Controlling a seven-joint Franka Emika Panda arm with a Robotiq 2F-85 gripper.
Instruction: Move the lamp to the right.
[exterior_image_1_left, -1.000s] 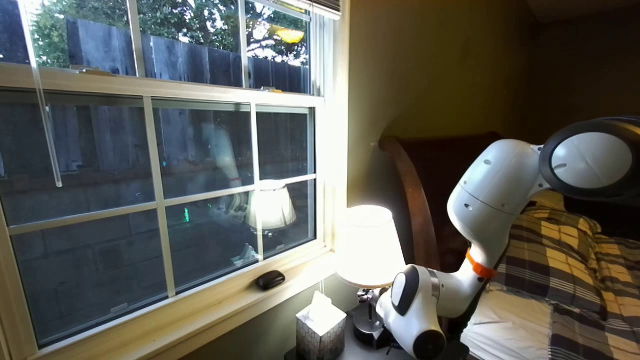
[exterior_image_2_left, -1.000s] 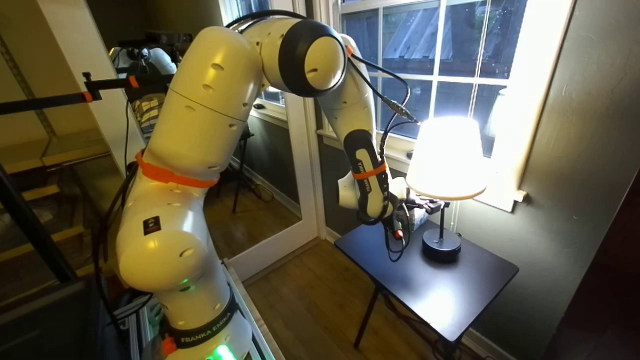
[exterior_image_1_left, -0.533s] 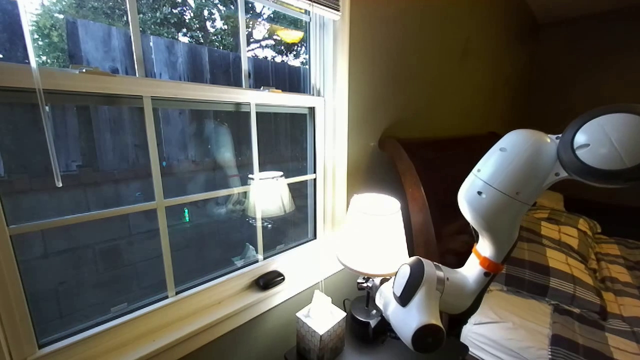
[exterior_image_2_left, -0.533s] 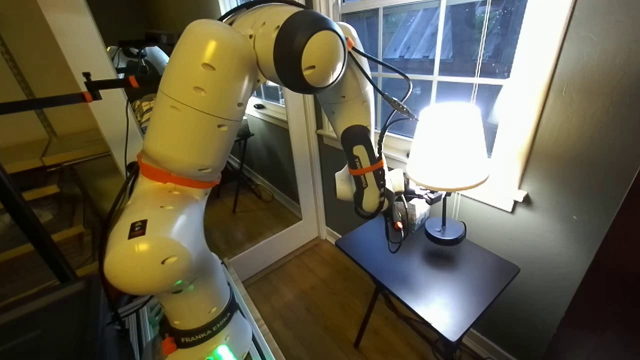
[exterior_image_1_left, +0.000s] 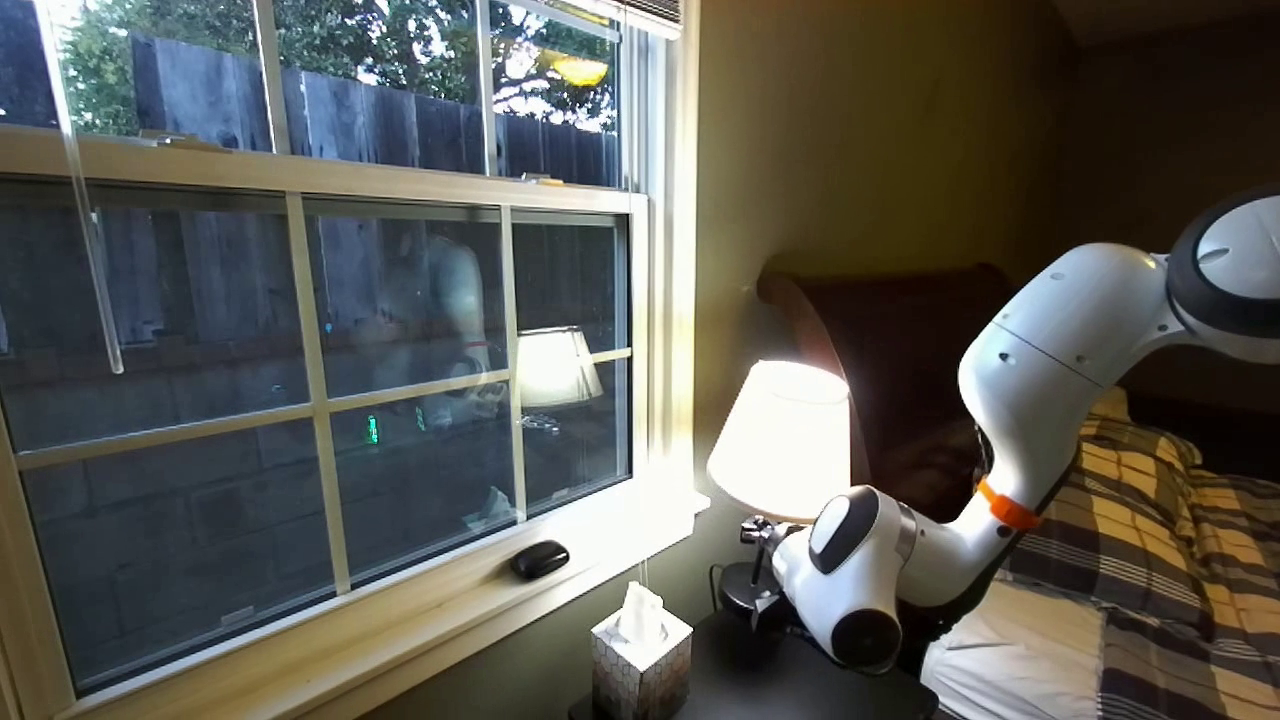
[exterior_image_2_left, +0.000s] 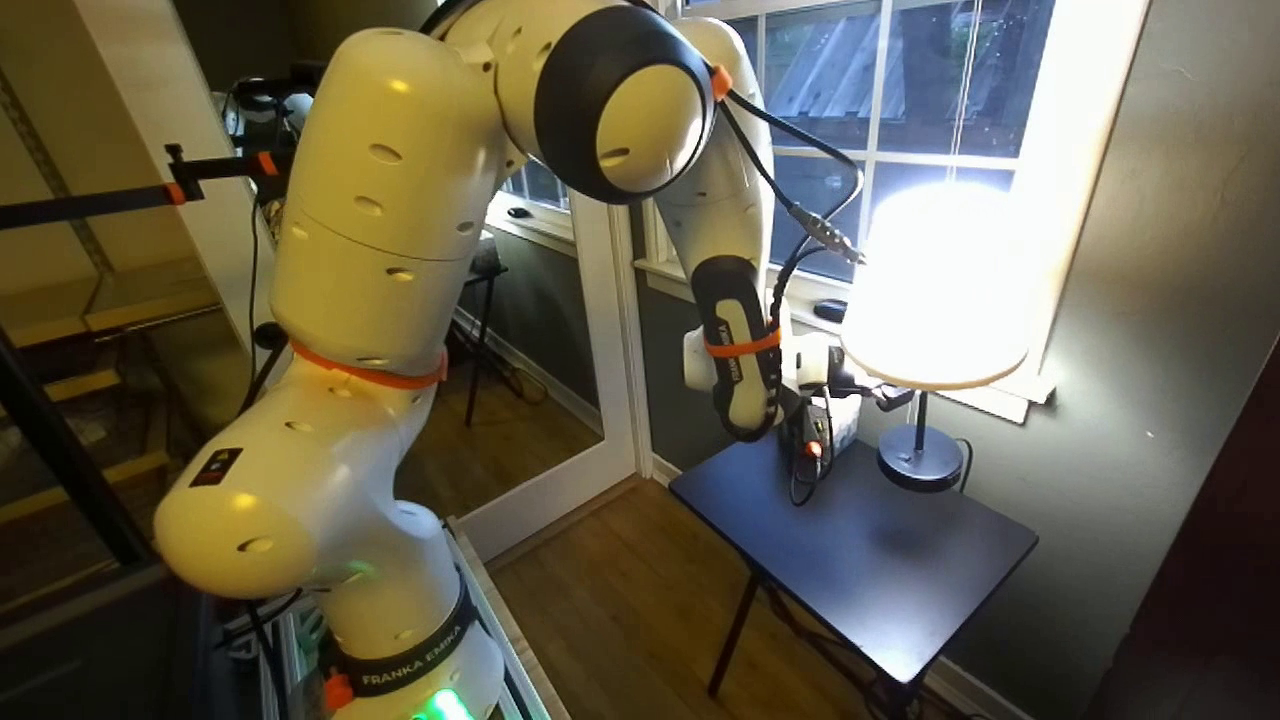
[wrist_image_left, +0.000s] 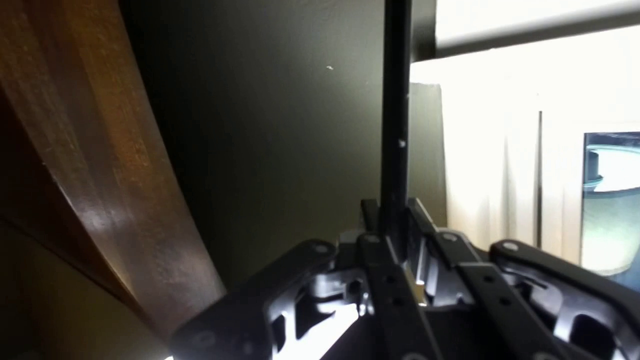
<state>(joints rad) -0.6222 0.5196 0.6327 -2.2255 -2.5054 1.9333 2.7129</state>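
The lit lamp (exterior_image_1_left: 783, 440) with its glowing cream shade shows in both exterior views (exterior_image_2_left: 938, 290). My gripper (wrist_image_left: 392, 215) is shut around the thin dark stem (wrist_image_left: 396, 115), just below the shade. The jaws also show beside the stem in the exterior views (exterior_image_1_left: 757, 533) (exterior_image_2_left: 895, 397). The round dark base (exterior_image_2_left: 920, 460) hangs above the black table, with a soft shadow under it. The lamp looks close to upright. In the wrist view a bright bit of the shade shows and the base is out of sight.
A tissue box (exterior_image_1_left: 642, 665) stands on the black table (exterior_image_2_left: 850, 570), near the lamp. A black mouse-like object (exterior_image_1_left: 540, 560) lies on the windowsill (exterior_image_1_left: 420, 630). A wooden headboard (wrist_image_left: 125, 165) rises beside the wall. A cord hangs behind the lamp base.
The lamp has risen off the table and moved to the right in both exterior views. My gripper has moved along with it, keeping hold of the stem. The tissue box has not moved.
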